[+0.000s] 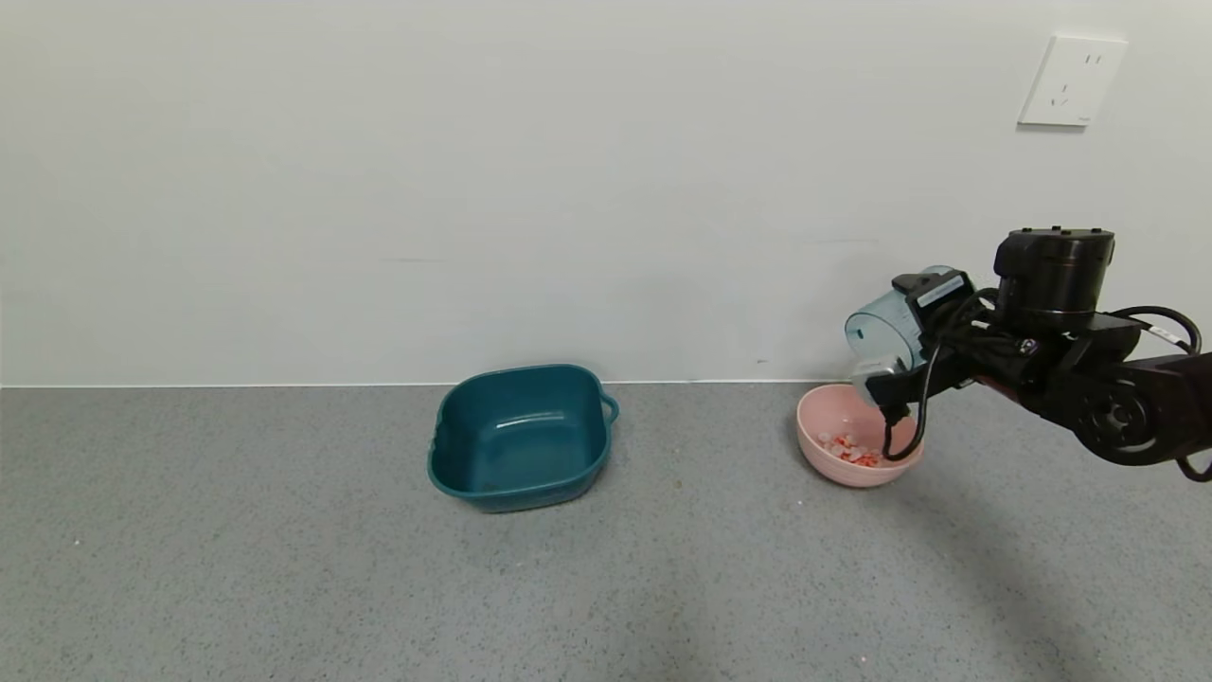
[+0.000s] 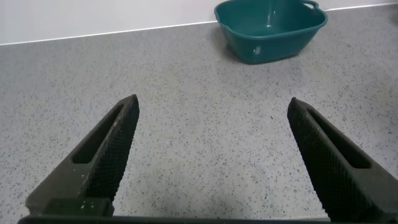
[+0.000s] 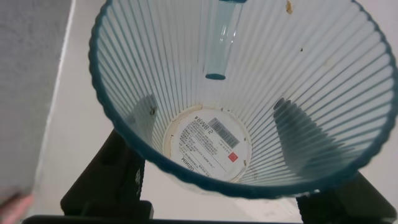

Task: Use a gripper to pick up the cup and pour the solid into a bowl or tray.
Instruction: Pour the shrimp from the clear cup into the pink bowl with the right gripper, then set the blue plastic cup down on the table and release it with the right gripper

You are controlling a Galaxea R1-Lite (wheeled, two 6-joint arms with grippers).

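Observation:
My right gripper (image 1: 904, 355) is shut on the clear bluish ribbed cup (image 1: 882, 329) and holds it tipped on its side above the pale pink bowl (image 1: 826, 417). The small pink and red-orange bits (image 1: 852, 449) lie in the bowl's bottom. In the right wrist view the cup (image 3: 249, 99) fills the picture, looks empty, with a white label on its base, and my fingers (image 3: 115, 177) press its sides. My left gripper (image 2: 212, 149) is open and empty over the grey counter, out of the head view.
A dark teal squarish tub (image 1: 519, 438) with handles stands empty at the counter's middle; it also shows in the left wrist view (image 2: 271, 28). A white wall backs the counter, with a socket (image 1: 1072, 80) at the upper right.

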